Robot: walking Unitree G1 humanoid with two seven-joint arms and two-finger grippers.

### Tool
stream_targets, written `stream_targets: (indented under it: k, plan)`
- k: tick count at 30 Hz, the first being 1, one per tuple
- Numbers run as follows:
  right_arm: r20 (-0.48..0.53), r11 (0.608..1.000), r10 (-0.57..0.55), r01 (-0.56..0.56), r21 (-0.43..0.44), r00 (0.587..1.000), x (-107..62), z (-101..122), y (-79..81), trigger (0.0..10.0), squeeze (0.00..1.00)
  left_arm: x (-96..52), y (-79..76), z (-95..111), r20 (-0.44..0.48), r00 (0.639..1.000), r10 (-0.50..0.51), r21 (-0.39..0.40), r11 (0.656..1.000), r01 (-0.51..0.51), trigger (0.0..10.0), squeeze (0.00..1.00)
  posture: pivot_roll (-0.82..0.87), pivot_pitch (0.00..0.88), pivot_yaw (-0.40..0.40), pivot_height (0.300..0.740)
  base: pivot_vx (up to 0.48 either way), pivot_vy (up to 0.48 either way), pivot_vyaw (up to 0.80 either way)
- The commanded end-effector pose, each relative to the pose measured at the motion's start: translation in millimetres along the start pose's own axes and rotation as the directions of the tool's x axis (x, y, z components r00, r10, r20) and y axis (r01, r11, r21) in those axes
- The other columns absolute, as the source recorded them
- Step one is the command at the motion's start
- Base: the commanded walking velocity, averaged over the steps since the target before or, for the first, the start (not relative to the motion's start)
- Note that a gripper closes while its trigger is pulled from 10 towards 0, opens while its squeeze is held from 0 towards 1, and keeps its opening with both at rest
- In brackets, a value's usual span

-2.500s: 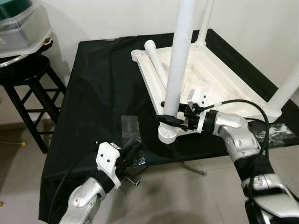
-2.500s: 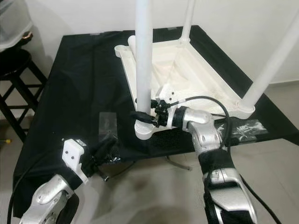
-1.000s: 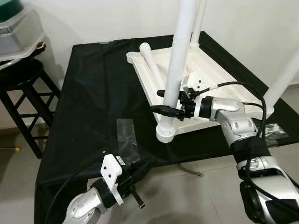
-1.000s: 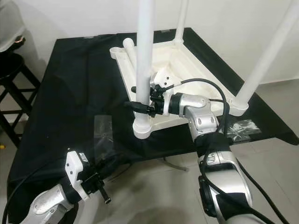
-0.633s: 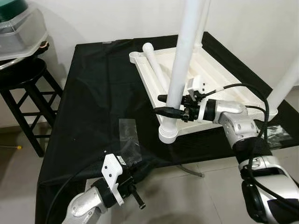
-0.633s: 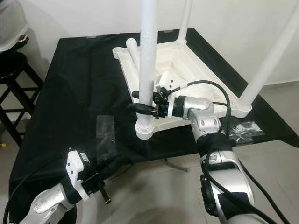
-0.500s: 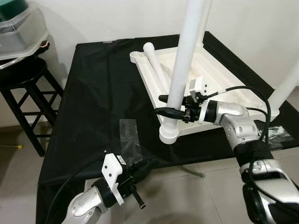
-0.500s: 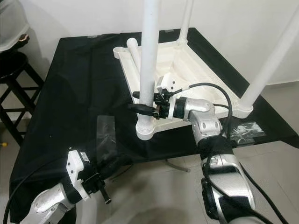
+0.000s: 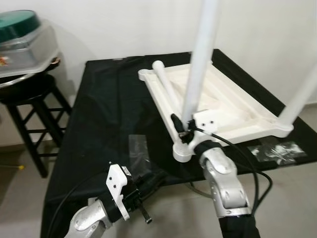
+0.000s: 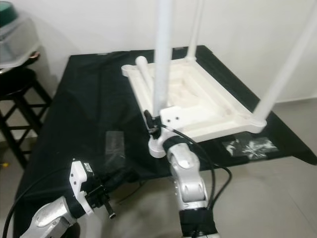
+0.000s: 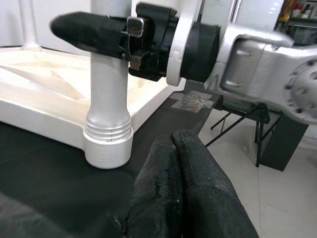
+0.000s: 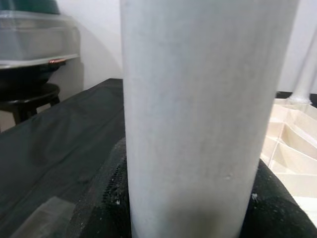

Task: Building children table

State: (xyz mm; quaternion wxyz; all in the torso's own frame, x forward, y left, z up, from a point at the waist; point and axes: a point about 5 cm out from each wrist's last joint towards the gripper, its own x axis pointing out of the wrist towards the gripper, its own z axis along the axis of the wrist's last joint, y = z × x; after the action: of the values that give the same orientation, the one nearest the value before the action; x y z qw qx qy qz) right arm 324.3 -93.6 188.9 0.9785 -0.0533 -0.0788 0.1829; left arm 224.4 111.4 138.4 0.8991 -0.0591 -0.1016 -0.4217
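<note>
Where clamped, right gripper (image 9: pixel 182 130) fingers enclose upright table leg (image 9: pixel 199 64); left gripper (image 11: pixel 179 168) closed, empty; loose leg (image 9: pixel 166 87) laid in tabletop (image 9: pixel 237 111).

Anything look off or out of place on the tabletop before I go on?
One leg lies loose across the upturned tabletop rather than standing in a corner socket like the others. The right gripper clamps the near leg; nothing looks damaged.

White plastic tabletop (image 9: pixel 233 106) and white legs (image 9: pixel 198 74) lie on a black cloth (image 9: pixel 104 109); black stool (image 9: pixel 29 99) under a grey tub with green lid (image 9: pixel 25 37); silver arms, black gripper fingers (image 11: pixel 188 193)
</note>
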Motion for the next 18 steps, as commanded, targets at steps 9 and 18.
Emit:
stream_targets:
  k: [9, 18]
  plan:
    - [-0.065, 0.964, 0.264, -0.263, 0.03, 0.962, 4.0, -5, 4.3, 10.0, 1.0, 0.1, 2.4, -2, -0.013, 1.0, 0.02, -0.011, 1.0, -0.02, 10.0, 0.0, -0.03, 0.163, 0.022, 0.74, 0.0, 0.0, 0.0]
    - [-0.066, 0.748, 0.656, -0.66, -0.069, 0.752, 11.2, 18, -20.5, 10.0, 0.0, 2.2, 1.7, -3, -0.013, 1.0, 0.025, -0.01, 1.0, -0.025, 10.0, 0.0, -0.02, 0.156, 0.017, 0.74, 0.0, 0.0, 0.0]
